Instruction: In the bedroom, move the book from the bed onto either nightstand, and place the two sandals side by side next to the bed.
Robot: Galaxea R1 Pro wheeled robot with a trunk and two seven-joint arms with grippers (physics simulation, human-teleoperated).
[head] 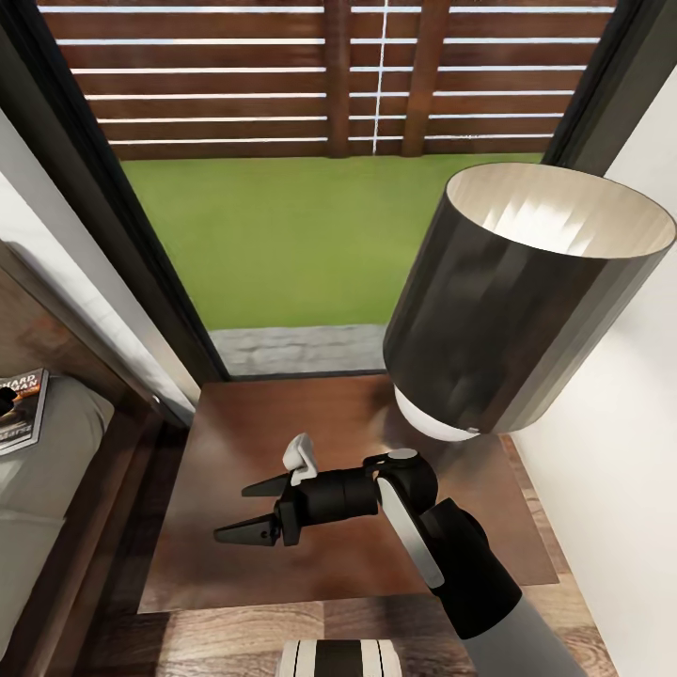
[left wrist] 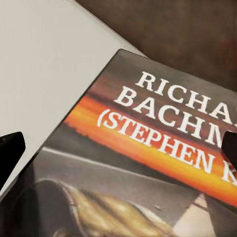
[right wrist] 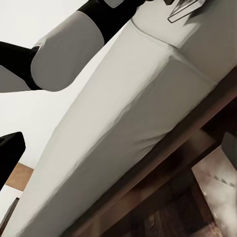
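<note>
A tall window [head: 310, 179] in a dark frame [head: 89, 179] faces the view — beyond the glass lie green grass [head: 291, 235], a grey paved strip [head: 296, 348] and a brown slatted fence [head: 226, 80]. White wall [head: 611, 451] stands at the right. A lamp [head: 522, 301] with a dark cylindrical shade, pale and lit inside, rises at the right over a white rounded base. Wood-plank floor [head: 235, 639] — brown, grained — shows at the bottom.

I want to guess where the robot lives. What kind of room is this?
Most likely a bedroom: a bed with a pale mattress and a book on it, a dark wooden nightstand beside it, and a lamp.
</note>
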